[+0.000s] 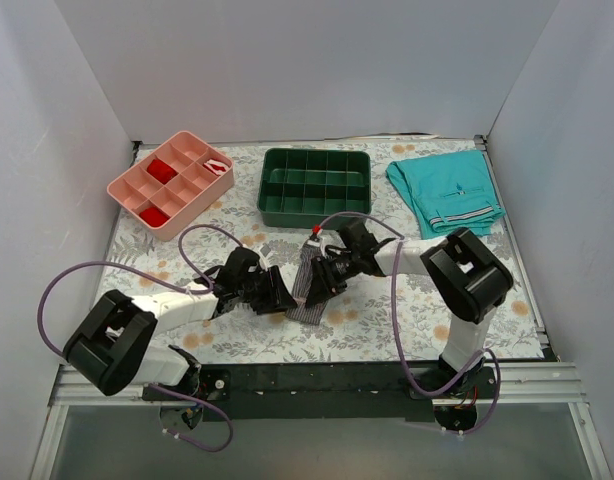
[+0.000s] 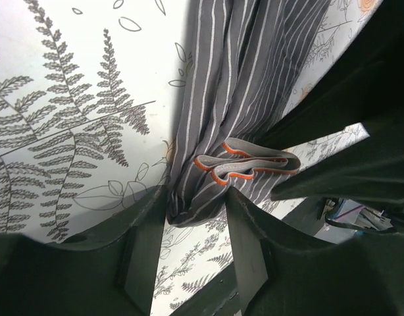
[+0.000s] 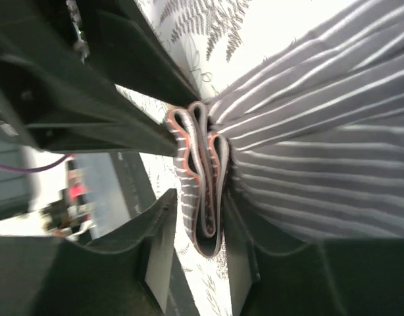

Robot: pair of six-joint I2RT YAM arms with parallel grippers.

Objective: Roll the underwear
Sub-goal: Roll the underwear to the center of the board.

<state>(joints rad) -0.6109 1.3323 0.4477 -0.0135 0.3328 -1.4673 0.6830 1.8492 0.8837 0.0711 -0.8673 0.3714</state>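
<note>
The underwear (image 1: 309,290), grey with fine stripes and an orange-edged waistband, lies as a narrow folded strip on the floral table between both arms. In the left wrist view the underwear (image 2: 222,79) ends in a bunched fold that sits between the tips of my left gripper (image 2: 195,197), whose jaws stand apart. In the right wrist view the folded waistband (image 3: 202,191) hangs between the fingers of my right gripper (image 3: 201,204). It leans on one finger, with a gap to the other. From above, my left gripper (image 1: 285,298) and right gripper (image 1: 319,280) meet at the strip.
A pink compartment tray (image 1: 137,180) holding red items stands at the back left. A dark green divided tray (image 1: 315,210) is at the back centre. Teal shorts (image 1: 447,195) lie at the back right. White walls close in both sides.
</note>
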